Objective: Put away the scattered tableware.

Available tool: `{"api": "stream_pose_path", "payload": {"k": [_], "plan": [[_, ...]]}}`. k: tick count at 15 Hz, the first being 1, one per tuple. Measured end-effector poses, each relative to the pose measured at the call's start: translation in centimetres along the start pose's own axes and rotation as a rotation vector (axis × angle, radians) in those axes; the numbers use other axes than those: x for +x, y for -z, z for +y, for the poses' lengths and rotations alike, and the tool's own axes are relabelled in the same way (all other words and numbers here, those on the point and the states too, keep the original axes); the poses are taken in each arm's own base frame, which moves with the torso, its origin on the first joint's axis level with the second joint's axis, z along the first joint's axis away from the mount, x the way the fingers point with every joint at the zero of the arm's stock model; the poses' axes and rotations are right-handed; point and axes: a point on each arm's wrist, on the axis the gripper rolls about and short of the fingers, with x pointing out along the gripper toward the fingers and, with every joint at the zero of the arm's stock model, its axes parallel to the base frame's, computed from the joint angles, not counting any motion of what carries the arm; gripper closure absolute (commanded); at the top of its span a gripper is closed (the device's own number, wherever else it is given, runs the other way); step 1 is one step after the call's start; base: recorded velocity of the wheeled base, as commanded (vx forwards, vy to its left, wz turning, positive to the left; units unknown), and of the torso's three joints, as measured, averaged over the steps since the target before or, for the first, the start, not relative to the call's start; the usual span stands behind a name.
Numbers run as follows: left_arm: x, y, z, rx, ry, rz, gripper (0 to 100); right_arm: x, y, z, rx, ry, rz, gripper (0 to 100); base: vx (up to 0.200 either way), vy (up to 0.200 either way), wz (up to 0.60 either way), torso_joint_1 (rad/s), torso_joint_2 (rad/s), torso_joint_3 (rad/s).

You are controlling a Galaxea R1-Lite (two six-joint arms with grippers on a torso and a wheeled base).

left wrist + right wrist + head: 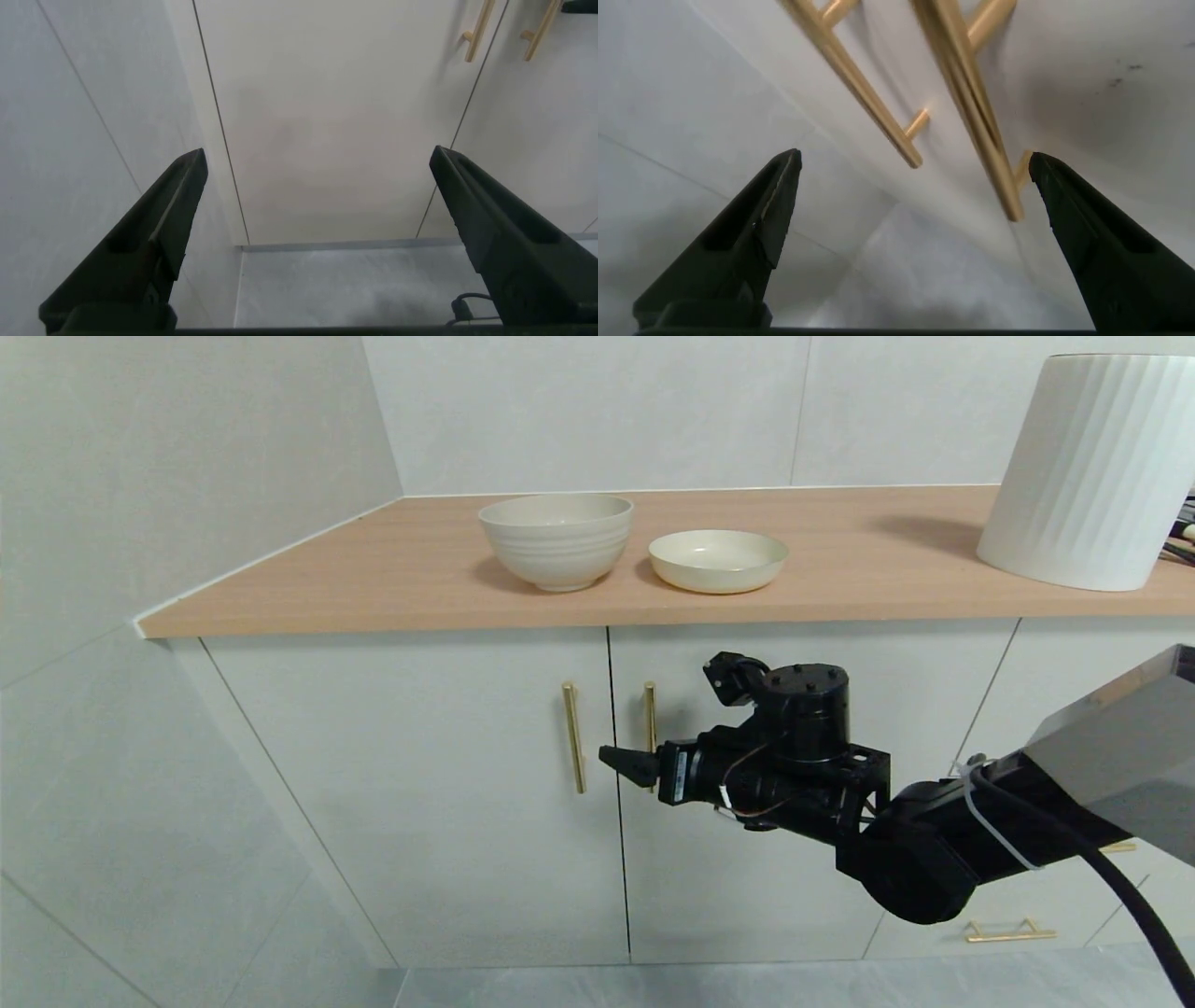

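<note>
We saw bowl [556,539] and dish [718,560] side by side on worktop [373,588] | right end effector [627,767], spread apart, at cabinet handles [572,737], likely to open storage first | left end effector [318,157] apart, empty.

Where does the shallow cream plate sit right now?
In the head view, the shallow cream plate sits on the wooden countertop, just right of the deeper bowl and not touching it.

The right arm [934,863] is matt black, with a round, screw-topped motor housing [808,695], thin red and white wires [738,786], a white cable tie [980,803], a thick black cable [1125,891] and a grey angular shell [1120,747]. The right gripper [616,761] has black tapered fingers [637,770].
</note>
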Motion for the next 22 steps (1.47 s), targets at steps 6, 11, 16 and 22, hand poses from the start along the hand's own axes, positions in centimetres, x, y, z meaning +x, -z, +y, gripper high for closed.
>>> {"api": "stream_pose_path", "payload": {"k": [6,11,16,22], "plan": [[0.0,0.0,0.0,0.0,0.0,0.0,0,1.0,-0.3,0.5,0.033,-0.043,-0.057,0,0.0,0.0,0.0,0.0,0.0,0.0],[0.0,0.0,0.0,0.0,0.0,0.0,0,1.0,-0.2,1.1,0.089,-0.064,-0.05,0,0.0,0.0,0.0,0.0,0.0,0.0],[0.0,0.0,0.0,0.0,0.0,0.0,0,-0.8,0.1,2.0,0.095,-0.163,0.022,0,0.0,0.0,0.0,0.0,0.0,0.0],[0.0,0.0,0.0,0.0,0.0,0.0,0,-4.8,-0.1,2.9,0.097,-0.277,0.094,0,0.0,0.0,0.0,0.0,0.0,0.0]]}}
